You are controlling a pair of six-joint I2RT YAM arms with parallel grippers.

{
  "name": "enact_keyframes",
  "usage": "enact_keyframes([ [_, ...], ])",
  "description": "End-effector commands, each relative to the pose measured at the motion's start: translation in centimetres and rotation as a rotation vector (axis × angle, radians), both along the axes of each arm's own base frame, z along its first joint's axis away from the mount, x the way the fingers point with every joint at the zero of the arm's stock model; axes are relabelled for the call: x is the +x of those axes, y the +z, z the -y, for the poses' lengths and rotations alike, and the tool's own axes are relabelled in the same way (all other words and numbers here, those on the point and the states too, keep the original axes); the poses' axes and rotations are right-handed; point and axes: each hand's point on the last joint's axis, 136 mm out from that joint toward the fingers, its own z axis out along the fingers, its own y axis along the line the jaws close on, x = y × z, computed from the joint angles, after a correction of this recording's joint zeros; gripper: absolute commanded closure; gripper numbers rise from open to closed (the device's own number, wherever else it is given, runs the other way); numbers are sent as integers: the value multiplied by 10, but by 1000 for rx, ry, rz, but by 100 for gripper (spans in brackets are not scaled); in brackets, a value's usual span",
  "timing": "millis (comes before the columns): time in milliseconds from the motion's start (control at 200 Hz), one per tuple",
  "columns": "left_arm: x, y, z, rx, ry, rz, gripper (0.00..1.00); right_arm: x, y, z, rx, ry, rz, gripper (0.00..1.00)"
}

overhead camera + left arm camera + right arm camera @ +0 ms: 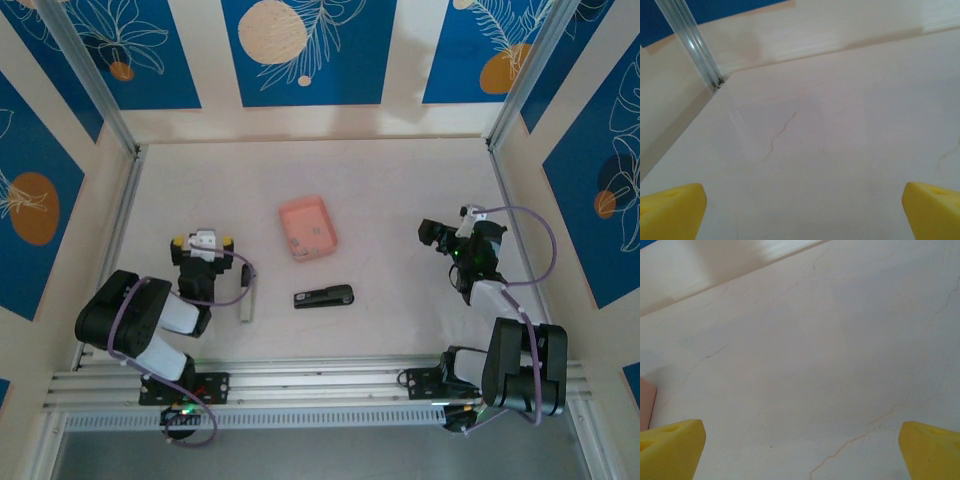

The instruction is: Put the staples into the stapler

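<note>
While left gripper (801,210) and right gripper (800,447) hang wide open, empty, over the table (400,180), I see pink tray (308,228) mid-table; staples inside too small to tell; black stapler (324,297) just nearside, apart.

A shallow pink tray (300,215) sits on the pale table (400,190), just above the frame's centre in the top view. Its corner also shows at the left edge of the right wrist view (646,402). Fine crack-like veins run across the tabletop. Blue leaf-patterned wall panels (310,50) line the top and sides. A slanted aluminium post (690,42) stands upper left, and a grooved rail (320,375) crosses the bottom.
</note>
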Motion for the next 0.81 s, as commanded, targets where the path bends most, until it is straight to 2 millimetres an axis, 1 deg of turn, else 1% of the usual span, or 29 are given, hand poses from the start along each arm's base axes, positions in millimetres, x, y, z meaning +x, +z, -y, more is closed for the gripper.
enact_keyframes([
  [0, 7, 18, -1, -5, 0, 69, 0, 10, 13, -1, -19, 12, 45, 1],
  [245, 14, 13, 5, 1, -32, 28, 0, 19, 6, -8, -6, 44, 45, 1],
  [285, 13, 9, 6, -13, -53, 24, 0, 20, 5, -9, -5, 51, 47, 1],
  [330, 13, 1, 8, -22, -81, 10, 0, 22, 3, -10, -4, 57, 48, 1],
  [380, 19, 4, 6, -17, -70, 27, 0, 25, 1, -11, -3, 60, 50, 1],
  [490, 30, -3, -5, -46, -14, -48, 0, 31, -3, -13, -10, 78, 52, 1],
  [530, 36, -5, -7, -57, -7, -81, 0, 34, -4, -13, -14, 83, 50, 1],
  [555, 37, -10, -8, -58, -3, -116, 0, 35, -5, -14, -17, 87, 51, 1],
  [580, 41, -10, -8, -61, -4, -122, 0, 36, -6, -15, -21, 93, 54, 1],
  [670, 41, -11, -11, -79, -6, -127, 0, 40, -11, -14, -19, 98, 44, 1],
  [740, 41, -10, -10, -77, -11, -123, 0, 41, -16, -18, -16, 121, 37, 1],
  [800, 41, -10, -10, -77, -12, -121, 0, 42, -14, -22, -22, 138, 43, 1],
])
